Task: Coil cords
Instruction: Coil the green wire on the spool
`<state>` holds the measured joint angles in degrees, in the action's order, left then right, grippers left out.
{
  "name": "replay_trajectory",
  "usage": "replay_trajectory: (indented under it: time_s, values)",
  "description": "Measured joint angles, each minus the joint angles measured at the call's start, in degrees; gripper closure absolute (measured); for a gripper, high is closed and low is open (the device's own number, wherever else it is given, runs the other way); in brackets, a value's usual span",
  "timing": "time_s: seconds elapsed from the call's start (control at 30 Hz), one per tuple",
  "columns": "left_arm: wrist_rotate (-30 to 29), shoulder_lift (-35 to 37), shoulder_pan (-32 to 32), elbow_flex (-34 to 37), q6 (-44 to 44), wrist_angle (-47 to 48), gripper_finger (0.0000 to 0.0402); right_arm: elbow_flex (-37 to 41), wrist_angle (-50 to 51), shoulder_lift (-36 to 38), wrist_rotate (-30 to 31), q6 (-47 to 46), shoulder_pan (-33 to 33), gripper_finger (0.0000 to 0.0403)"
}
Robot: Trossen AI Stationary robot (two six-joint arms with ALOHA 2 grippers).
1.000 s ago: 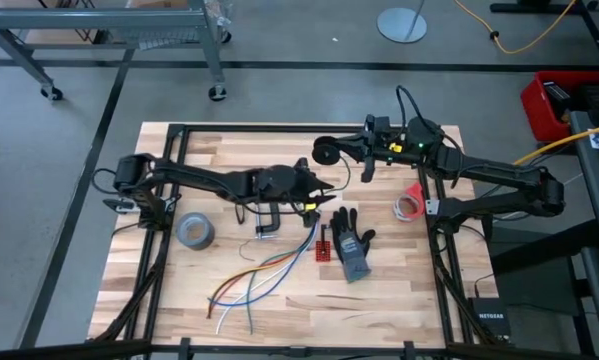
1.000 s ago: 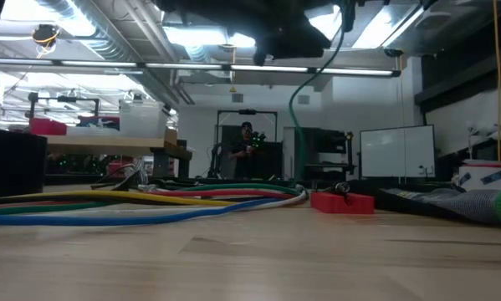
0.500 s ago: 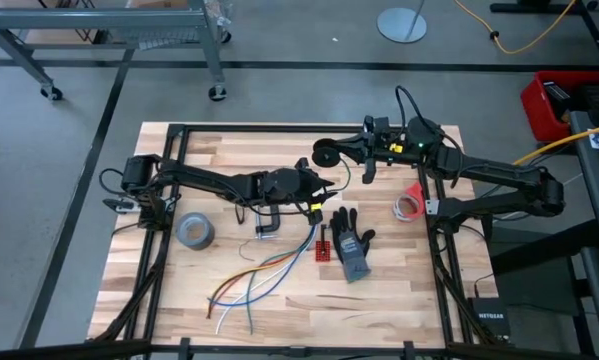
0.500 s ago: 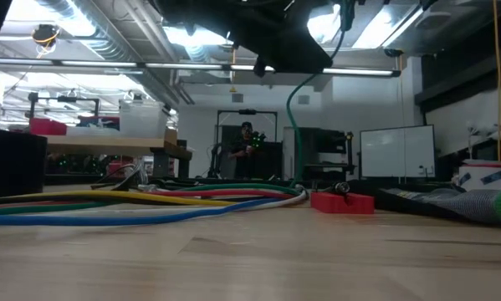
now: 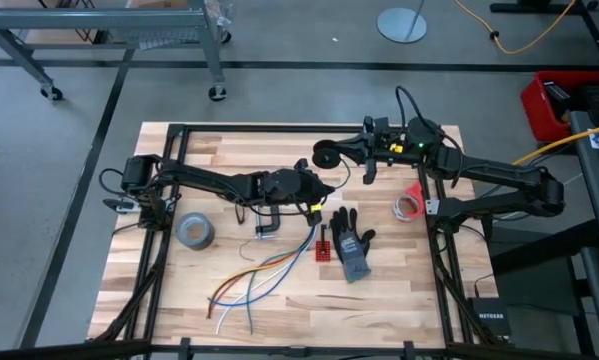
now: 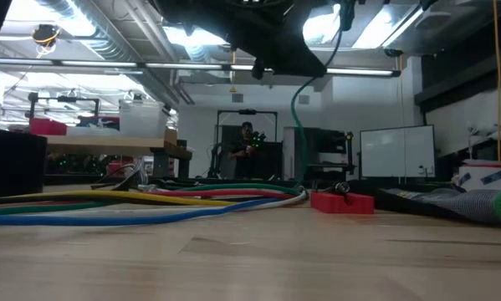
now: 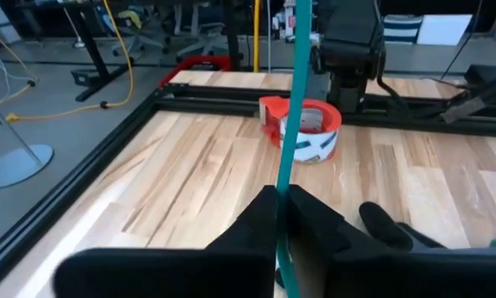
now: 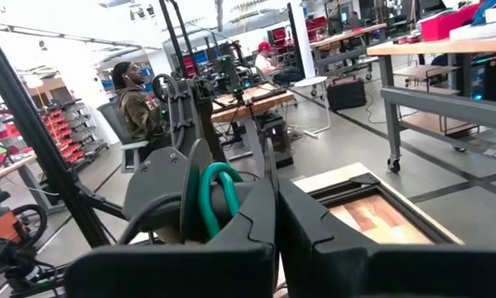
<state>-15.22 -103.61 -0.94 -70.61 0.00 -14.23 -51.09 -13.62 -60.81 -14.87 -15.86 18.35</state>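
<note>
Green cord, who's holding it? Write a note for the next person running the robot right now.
Left end effector: shut on the thin green cord, above the middle of the wooden table.
Right end effector: looks shut on the dark round reel, raised above the table.
Done: a few turns of cord sit on the reel.
Left: a loose stretch runs between the two arms. It probably needs winding on.

Two dark, slender jointed arms, left arm [image 5: 209,182] showing a yellow marking near its wrist, right arm [image 5: 489,178] glowing with a small green light and trailing a looping black cable, matte black fingers [image 7: 314,228] with stepped, angular edges
</note>
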Motion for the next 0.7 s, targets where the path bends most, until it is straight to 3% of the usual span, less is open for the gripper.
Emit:
replay_trajectory:
  time_s: [0.23, 0.5, 0.7]
  values:
    - [0.0, 0.2, 0.0, 0.0, -1.9, 1.9, 0.0397, 0.0, 0.6, 0.7, -1.9, -0.4, 0.0, 0.0401]
    - [-1.6, 4.2, -0.8, 0.0, -8.1, 18.2, 0.0399, 0.0, 6.0, 1.5, -7.2, -0.4, 0.0, 0.0401]
    - [-1.7, 7.7, -1.8, 0.0, -10.1, 26.5, 0.0400, 0.0, 13.0, 1.4, -7.5, 0.1, 0.0, 0.0401]
